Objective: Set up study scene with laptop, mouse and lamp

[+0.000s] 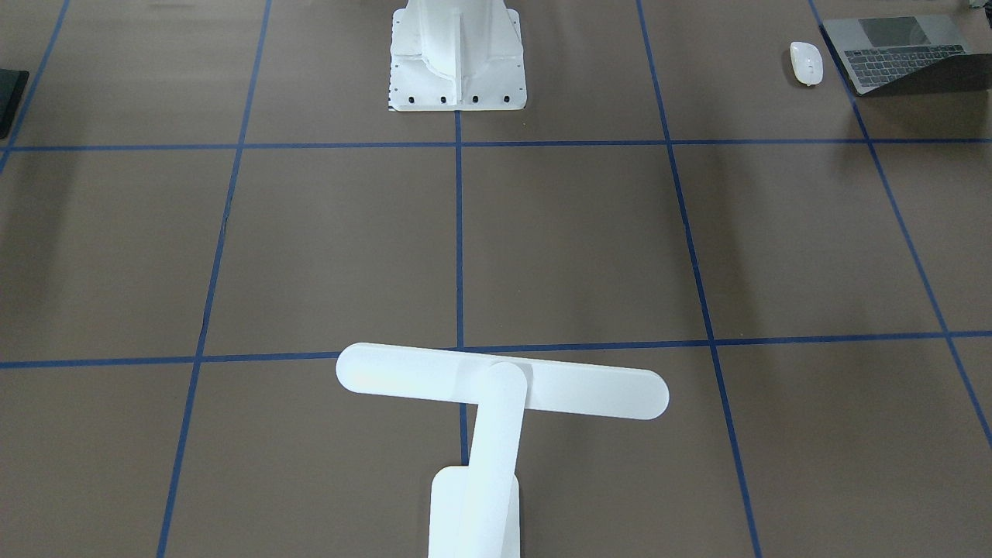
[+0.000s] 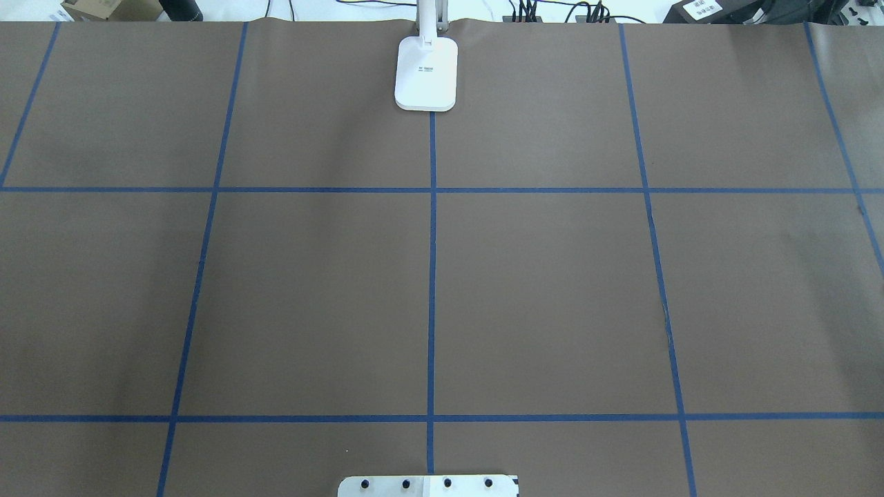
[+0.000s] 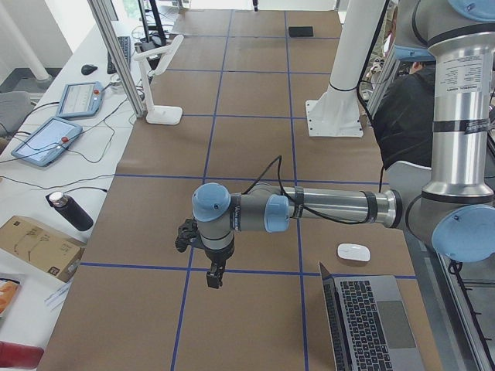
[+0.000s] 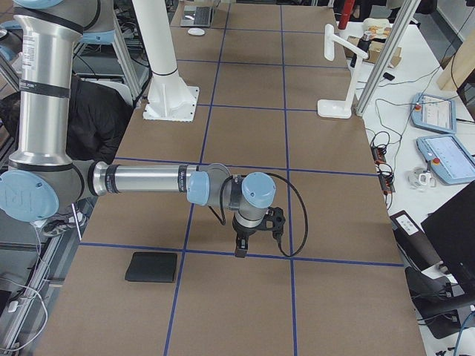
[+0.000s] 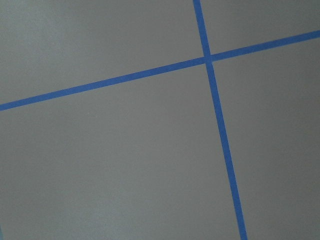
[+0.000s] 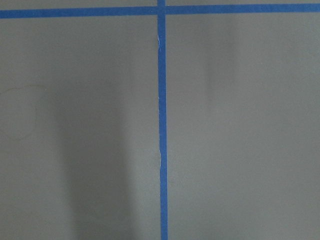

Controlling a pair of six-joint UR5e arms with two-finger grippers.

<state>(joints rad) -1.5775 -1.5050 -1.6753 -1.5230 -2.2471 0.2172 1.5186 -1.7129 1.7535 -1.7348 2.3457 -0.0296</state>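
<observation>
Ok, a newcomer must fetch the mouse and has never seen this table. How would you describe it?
Find the corner of the brown table on the robot's left, where an open grey laptop sits. Beside it, on the side toward the white pedestal, lies the mouse: a small glossy white oval, far smaller than the laptop.

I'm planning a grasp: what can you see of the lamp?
The lamp is plain white, smooth plastic by the look, T-shaped: a long flat round-ended head on a flat arm from a rounded rectangular base. It stands upright at the table's edge opposite the robot, base on the centre tape line. Only the table touches it.
</observation>
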